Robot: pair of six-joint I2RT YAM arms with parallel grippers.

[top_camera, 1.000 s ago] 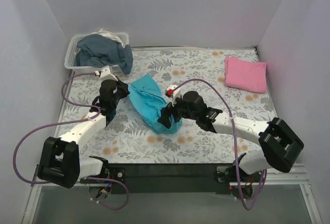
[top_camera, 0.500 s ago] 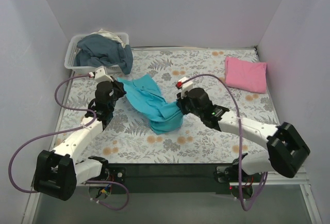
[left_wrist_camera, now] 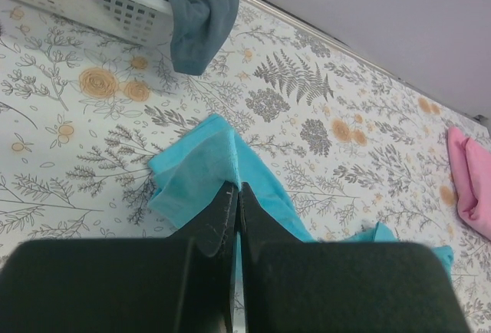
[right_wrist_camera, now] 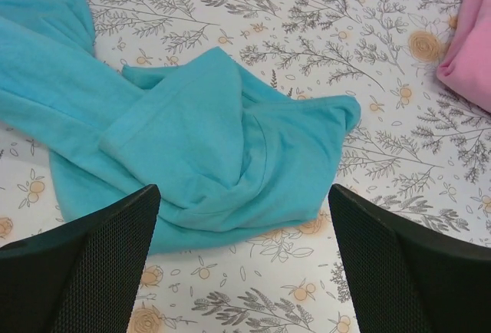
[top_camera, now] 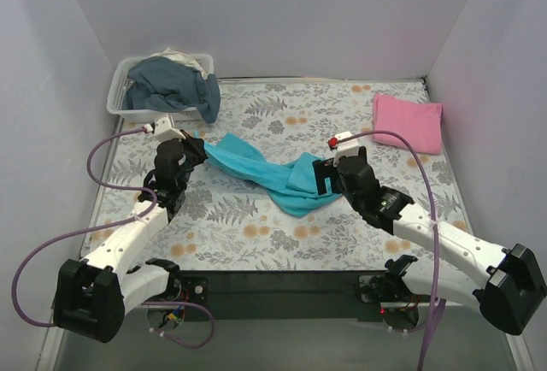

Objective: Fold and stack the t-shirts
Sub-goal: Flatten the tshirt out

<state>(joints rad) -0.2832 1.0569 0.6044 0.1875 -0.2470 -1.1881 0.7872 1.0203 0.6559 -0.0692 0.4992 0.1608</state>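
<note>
**Teal shirt drawn out from a lump into a long band**

A second earlier the teal t-shirt (top_camera: 265,170) had been a bunched heap between my two arms. In that second I kept my left tool (left_wrist_camera: 235,192) nearly still at the far left and carried my right tool (right_wrist_camera: 242,193) out to the right. The cloth went with the right one and opened into a strip lying slantwise across the middle of the worktop (top_camera: 256,238).

My left tool was pinched together on a corner of the shirt, the two fingers pressed flat against each other with a fold of teal cloth coming out above them. My right tool stood with its fingers wide apart above the other end of the shirt, holding nothing. That end lay slack and doubled over on itself beneath it.

The stretch helped, but the shirt was not yet flat. It looked twisted along its length, and its right end was rumpled in layers. I judged that it needed spreading before any fold could be made.

The pink t-shirt (top_camera: 408,123) lay folded near the far right corner, well apart from the teal one, so the stack was waiting on this second shirt. The bin (top_camera: 118,102) with its dark garments (top_camera: 171,85) sat at the far left, just beyond my left tool
</note>
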